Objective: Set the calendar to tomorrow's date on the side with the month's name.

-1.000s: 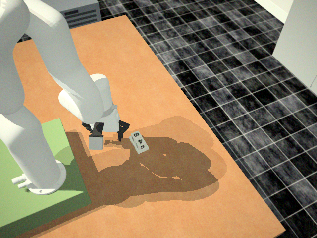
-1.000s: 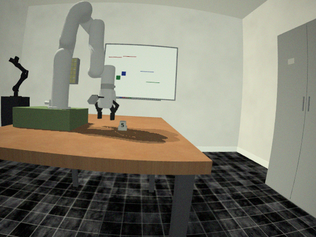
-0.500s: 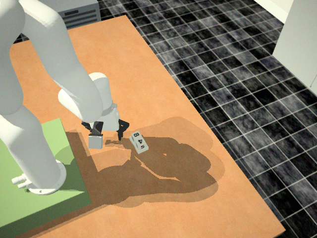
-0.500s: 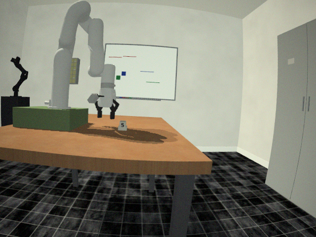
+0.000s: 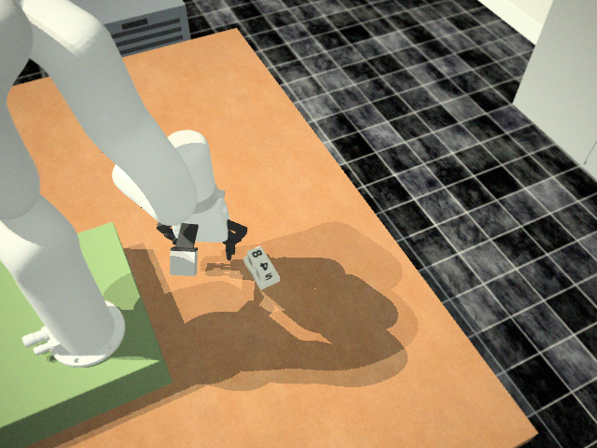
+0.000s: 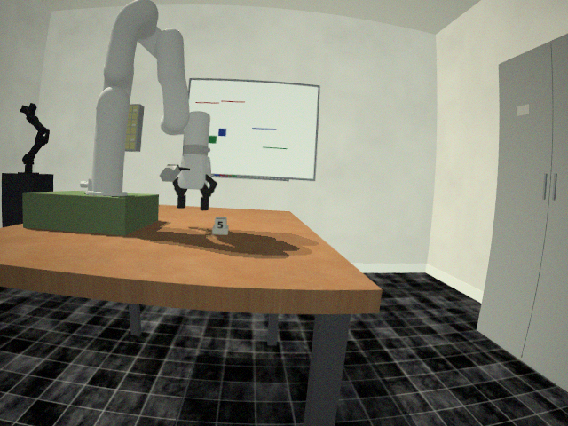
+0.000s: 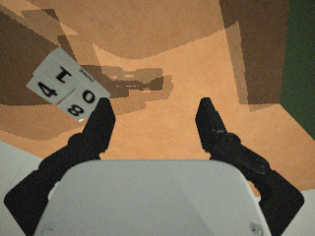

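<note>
Wrist view, open tool (image 5: 204, 253) (image 6: 193, 209) (image 7: 155, 108) above orange desk (image 5: 308, 192) (image 6: 183, 270) (image 7: 157, 143), nothing between fingertips, near calendar cubes (image 5: 261, 266) (image 6: 220, 224) (image 7: 74, 86) showing 1 and 0.

The hand (image 5: 207, 252) (image 6: 193, 205) (image 7: 155, 108) has risen slightly higher above the tabletop (image 5: 298, 192) (image 6: 183, 270) than in the earlier exterior views. The arm's (image 5: 96, 91) (image 6: 171, 77) upper bend is also slightly higher. On the tabletop, the light strip within the arm's shadow (image 5: 356, 303) (image 6: 265, 245) has widened.
</note>
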